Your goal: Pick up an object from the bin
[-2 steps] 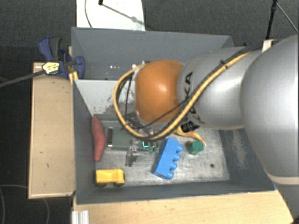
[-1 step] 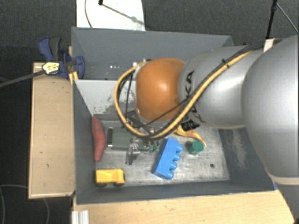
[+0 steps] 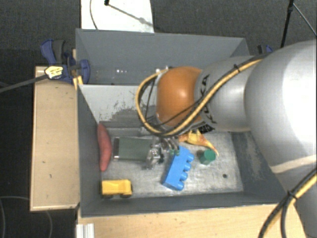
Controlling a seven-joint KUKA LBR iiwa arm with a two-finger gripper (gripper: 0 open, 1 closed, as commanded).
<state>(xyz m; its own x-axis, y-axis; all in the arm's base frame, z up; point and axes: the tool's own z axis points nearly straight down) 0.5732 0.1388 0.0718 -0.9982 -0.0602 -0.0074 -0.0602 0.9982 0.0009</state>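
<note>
Black cables cross the dark grey floor.

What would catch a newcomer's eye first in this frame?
The orange-covered arm reaches in from the right, its gripper low in the middle of the grey bin, beside a blue toy brick. Next come the yellow toy car at the front left and the long red thing along the left wall.
</note>
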